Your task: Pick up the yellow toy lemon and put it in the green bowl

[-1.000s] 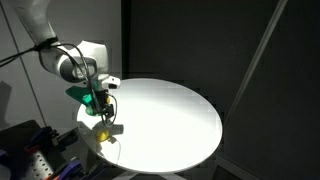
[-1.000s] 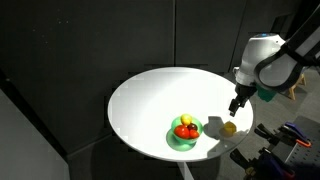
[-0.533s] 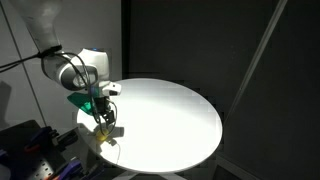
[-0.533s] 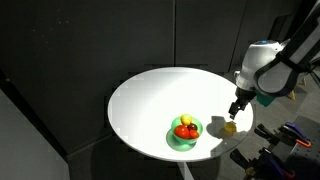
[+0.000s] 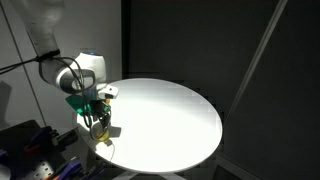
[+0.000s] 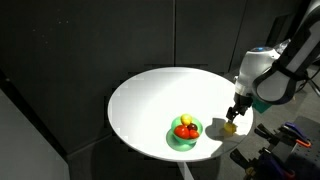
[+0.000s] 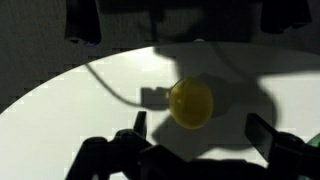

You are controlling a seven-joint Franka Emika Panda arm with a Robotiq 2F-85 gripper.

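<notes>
The yellow toy lemon (image 7: 190, 103) lies on the white round table (image 6: 150, 100) near its edge, also visible in both exterior views (image 6: 230, 127) (image 5: 103, 136). My gripper (image 7: 198, 128) is open and hangs just above the lemon, its two dark fingers on either side of it in the wrist view. In an exterior view the gripper (image 6: 236, 113) sits right over the lemon. The green bowl (image 6: 185, 135) stands a short way from the lemon and holds a small yellow item and orange-red toy items (image 6: 185, 129). The bowl is partly visible at the right edge of the wrist view.
The table's rim (image 5: 110, 160) runs close by the lemon. A dark curtain surrounds the table (image 6: 60, 60). Equipment (image 6: 290, 135) stands beyond the table's edge near the arm.
My gripper has come down toward the lemon over the last second. The lemon and the bowl have not moved.
</notes>
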